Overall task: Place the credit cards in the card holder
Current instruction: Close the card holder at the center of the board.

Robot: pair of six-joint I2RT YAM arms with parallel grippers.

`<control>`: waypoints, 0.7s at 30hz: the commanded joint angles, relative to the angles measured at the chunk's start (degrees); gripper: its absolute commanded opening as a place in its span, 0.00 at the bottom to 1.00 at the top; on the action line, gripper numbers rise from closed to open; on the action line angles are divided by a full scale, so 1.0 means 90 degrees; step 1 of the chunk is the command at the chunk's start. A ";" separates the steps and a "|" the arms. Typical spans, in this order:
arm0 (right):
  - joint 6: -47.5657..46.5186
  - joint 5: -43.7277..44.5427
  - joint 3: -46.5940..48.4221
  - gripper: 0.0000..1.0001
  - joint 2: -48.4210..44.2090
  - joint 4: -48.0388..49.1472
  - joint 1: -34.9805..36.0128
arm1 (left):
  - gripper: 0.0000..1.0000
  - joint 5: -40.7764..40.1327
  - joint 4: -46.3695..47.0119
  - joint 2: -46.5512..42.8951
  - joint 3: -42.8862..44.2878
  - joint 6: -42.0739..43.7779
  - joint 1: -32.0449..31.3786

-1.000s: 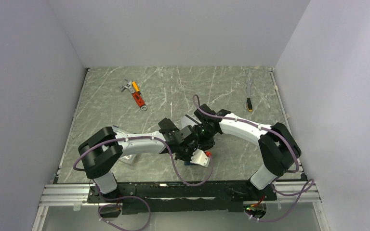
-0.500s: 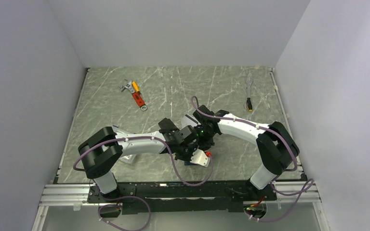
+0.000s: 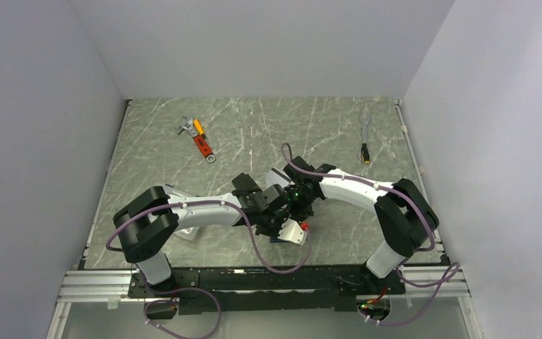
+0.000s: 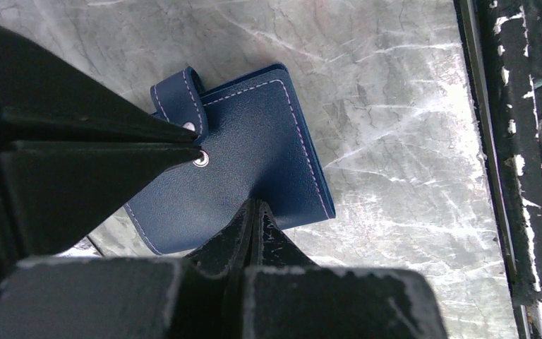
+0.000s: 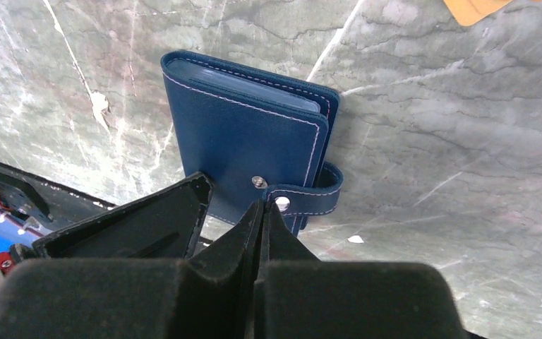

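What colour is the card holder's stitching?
White stitching on the navy card holder; right wrist view.

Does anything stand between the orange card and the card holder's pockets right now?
Yes. The card holder is folded closed, so its own cover hides the pockets. The shut left gripper and right gripper both point at that cover. The orange card lies apart on the table.

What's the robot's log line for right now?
card holder folded | left tool shut | right tool shut at snap tab | orange card outside holder
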 commanded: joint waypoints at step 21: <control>0.0650 -0.0505 -0.0873 0.00 -0.0647 0.1369 -0.0117 | 0.00 -0.0185 0.0600 -0.0466 -0.0823 0.0110 -0.0039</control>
